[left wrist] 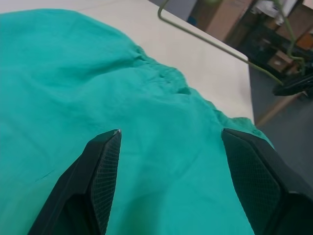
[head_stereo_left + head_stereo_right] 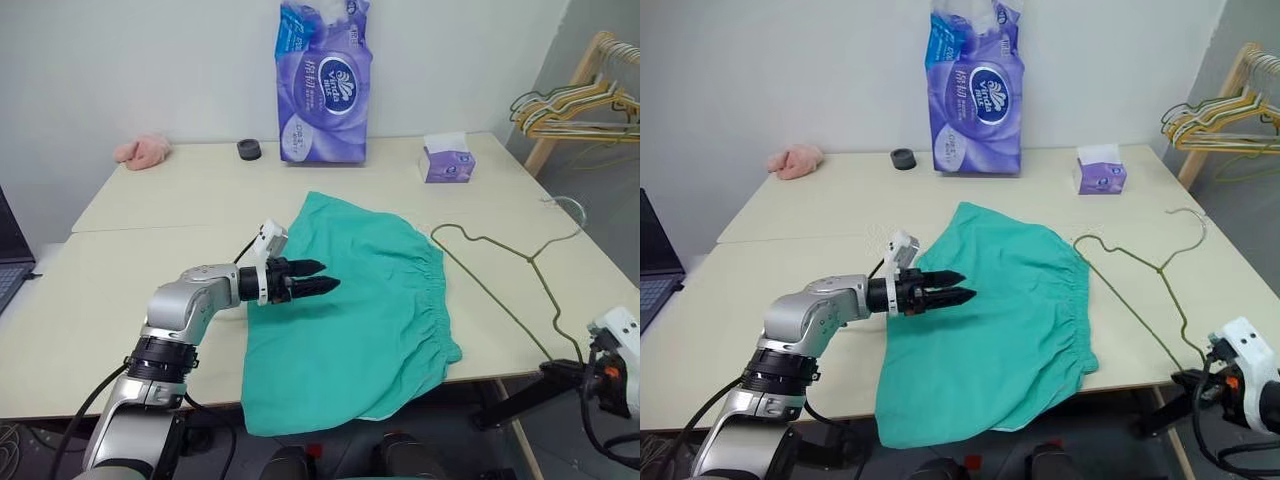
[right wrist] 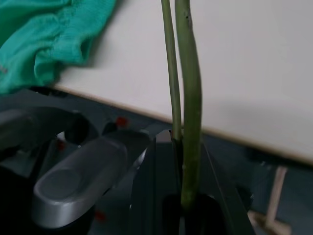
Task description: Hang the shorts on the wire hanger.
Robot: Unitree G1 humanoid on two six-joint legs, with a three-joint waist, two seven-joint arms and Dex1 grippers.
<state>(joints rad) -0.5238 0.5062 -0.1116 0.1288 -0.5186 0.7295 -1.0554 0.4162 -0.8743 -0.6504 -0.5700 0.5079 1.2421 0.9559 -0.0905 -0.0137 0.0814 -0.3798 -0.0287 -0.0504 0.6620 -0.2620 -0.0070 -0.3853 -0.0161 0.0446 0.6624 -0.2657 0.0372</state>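
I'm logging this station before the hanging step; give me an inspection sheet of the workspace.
Surface: cream table, two tops joined.
Job's things: shorts flat, hem over the near edge; wire hanger beside the waistband.
Clutter: tissue pack, tissue box, pink cloth, black ring.
Grippers: left pincer open over shorts; right pincer shut on hanger.
Cables: black, along both arms.
Surroundings: laptop, hanger rack.

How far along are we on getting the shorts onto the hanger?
Done: the right end effector is shut on the wire hanger, gripping it past the table's near edge. In hand: the left end effector hovers open above the shorts, gripping nothing. Left: the shorts lie flat on the table beside the hanger, so lifting and hanging them remains.
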